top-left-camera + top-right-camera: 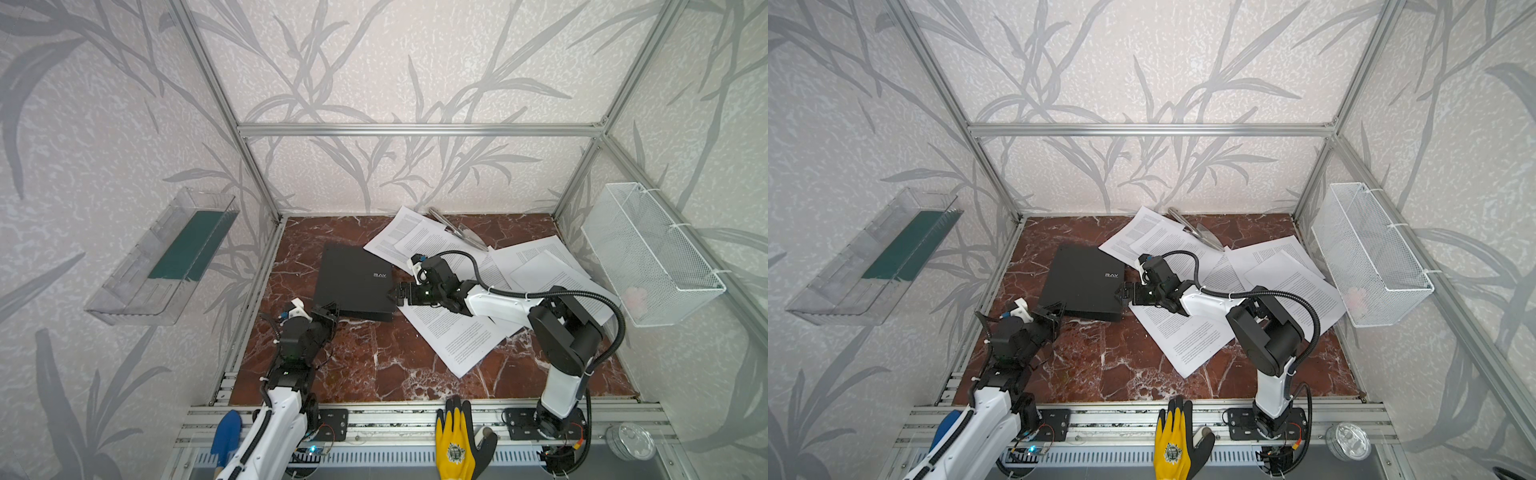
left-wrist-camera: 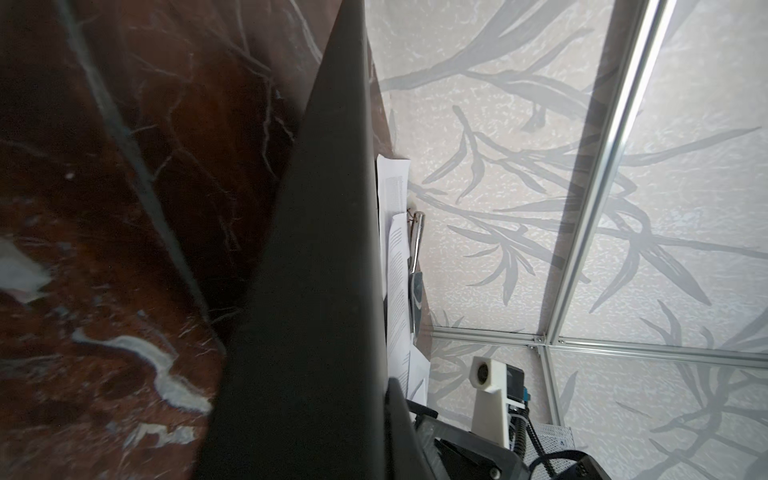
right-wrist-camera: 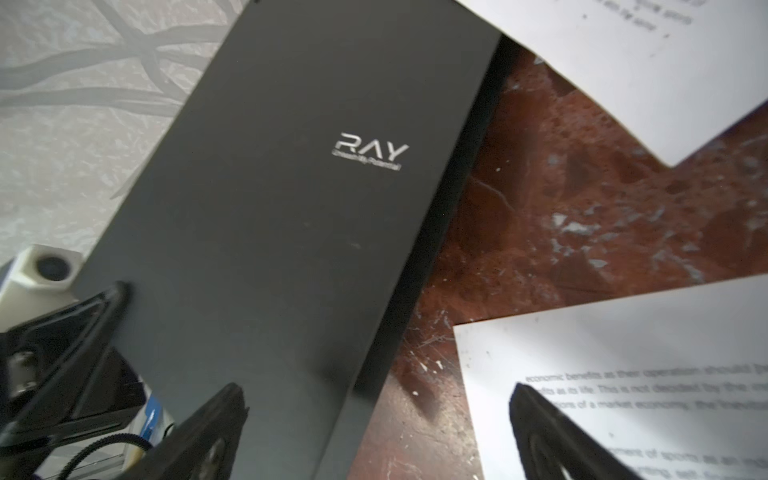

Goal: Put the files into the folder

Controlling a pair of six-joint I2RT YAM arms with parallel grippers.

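Yellow glove (image 1: pixel 455 440) on front rail; folder (image 1: pixel 353 282) on marble, left of centre, long axis roughly front-to-back, logo corner far right; left gripper (image 1: pixel 332 311) pinching its near-left corner; right gripper (image 1: pixel 392 296) wide open, straddling its right edge; files (image 1: pixel 457 340) scattered right.

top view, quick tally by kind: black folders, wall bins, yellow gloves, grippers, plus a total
black folder: 1
wall bins: 2 (clear tray, white mesh basket)
yellow glove: 1
grippers: 2 (left gripper, right gripper)
total: 6
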